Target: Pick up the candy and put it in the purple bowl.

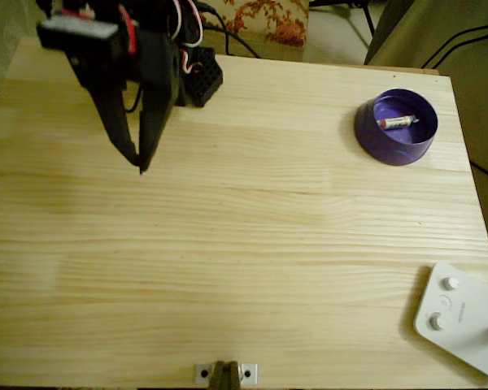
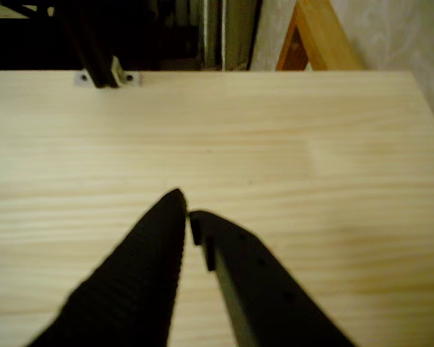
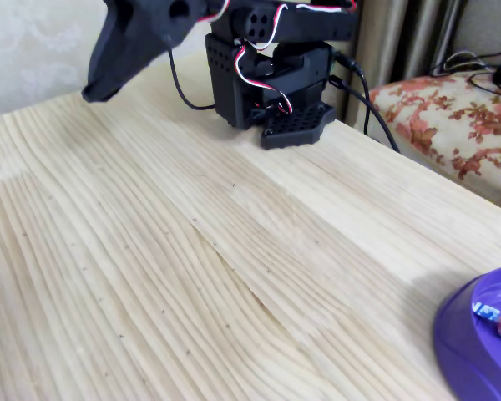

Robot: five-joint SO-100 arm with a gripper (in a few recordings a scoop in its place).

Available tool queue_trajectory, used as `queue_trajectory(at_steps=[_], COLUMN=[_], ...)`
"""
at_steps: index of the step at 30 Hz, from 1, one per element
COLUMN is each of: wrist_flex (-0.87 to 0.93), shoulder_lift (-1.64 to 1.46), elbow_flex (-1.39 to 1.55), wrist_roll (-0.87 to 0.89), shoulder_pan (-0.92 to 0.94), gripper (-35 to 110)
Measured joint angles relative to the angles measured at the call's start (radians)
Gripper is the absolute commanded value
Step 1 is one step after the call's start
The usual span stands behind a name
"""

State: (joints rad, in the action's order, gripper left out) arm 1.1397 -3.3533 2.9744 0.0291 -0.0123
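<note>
Gripper fingers fill the lower part of the wrist view as two black wedges, their tips almost meeting with only a sliver of gap, pinching nothing; bare pale wood of the table lies beneath them. From overhead, the same gripper hangs at the upper left of the table, its dark fingers tapering to one point with nothing between them. The fixed view catches the gripper at its top left edge, above the wood, with the black arm base and its red and white wires just behind.

Well apart from the gripper, at the upper right in the overhead view, stands the purple bowl. The candy lies inside it on the bottom, a small white and red wrapped piece lying nearly level across the picture. The fixed view shows only part of the purple bowl at its lower right corner, with one twisted end of the candy peeking in at the frame edge.

The overhead view adds a white device with knobs at the table's lower right corner and a small metal bracket at the bottom edge; the wrist view shows that bracket at the far edge of the table.
</note>
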Motion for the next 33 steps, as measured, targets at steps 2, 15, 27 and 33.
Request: queue_trajectory(at_steps=[2, 15, 27, 33], wrist_flex=[0.000, 0.000, 0.000, 0.000], shoulder_lift=[-0.020, -0.031, -0.031, -0.031], elbow_flex=[0.021, 0.132, 0.132, 0.132], wrist_roll=[0.000, 0.000, -0.009, -0.009], shoulder_pan=[0.005, 0.005, -0.012, -0.012], gripper=[0, 0, 0, 0])
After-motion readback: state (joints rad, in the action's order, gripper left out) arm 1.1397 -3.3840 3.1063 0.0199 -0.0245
